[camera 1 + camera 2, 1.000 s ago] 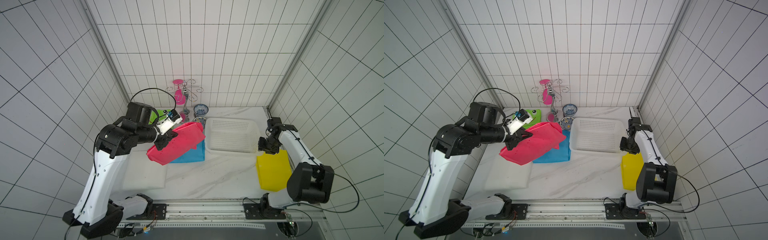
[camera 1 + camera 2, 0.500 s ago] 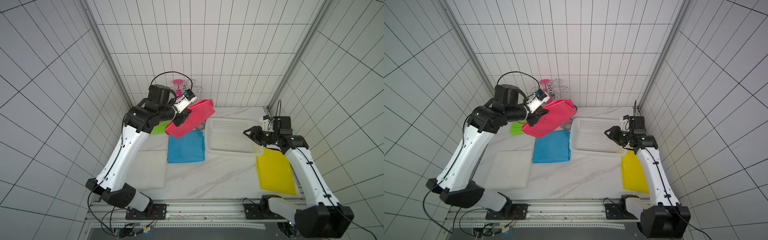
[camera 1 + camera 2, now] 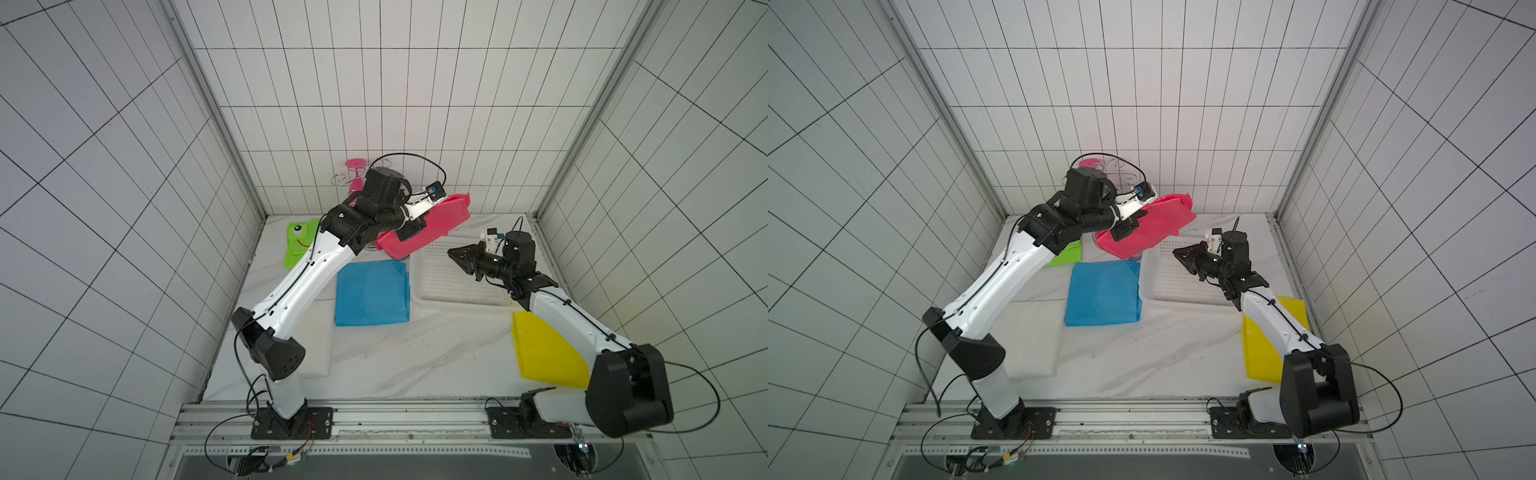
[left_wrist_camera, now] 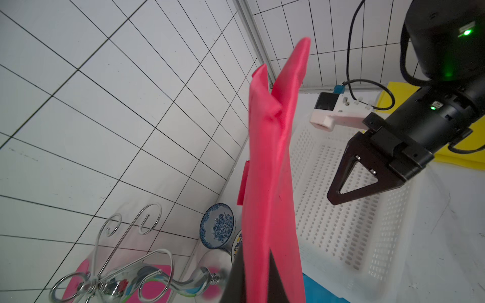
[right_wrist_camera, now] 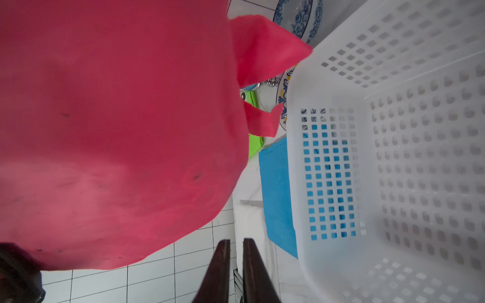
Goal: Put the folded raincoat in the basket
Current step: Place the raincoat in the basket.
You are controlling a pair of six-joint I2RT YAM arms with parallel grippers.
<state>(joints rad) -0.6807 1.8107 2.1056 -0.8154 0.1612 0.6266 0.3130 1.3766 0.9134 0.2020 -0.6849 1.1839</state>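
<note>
The left gripper (image 3: 410,232) pinches the pink raincoat (image 3: 432,224) tight and holds it in the air over the far left corner of the basket (image 3: 457,301), above two patterned bowls (image 4: 216,229). The right gripper (image 3: 452,252), fingers pressed almost together on nothing, hangs over the basket's middle, pointing at the raincoat. A blue cloth (image 3: 372,293) lies just beside the basket, and a yellow cloth (image 3: 544,353) lies under the right arm.

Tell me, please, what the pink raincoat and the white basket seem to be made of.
Raincoat: a thin, soft, matte sheet, perhaps plastic film or non-woven fabric; it sags and creases where held. Basket: moulded plastic, likely rigid, white, faintly glossy, with even rows of holes.
</note>
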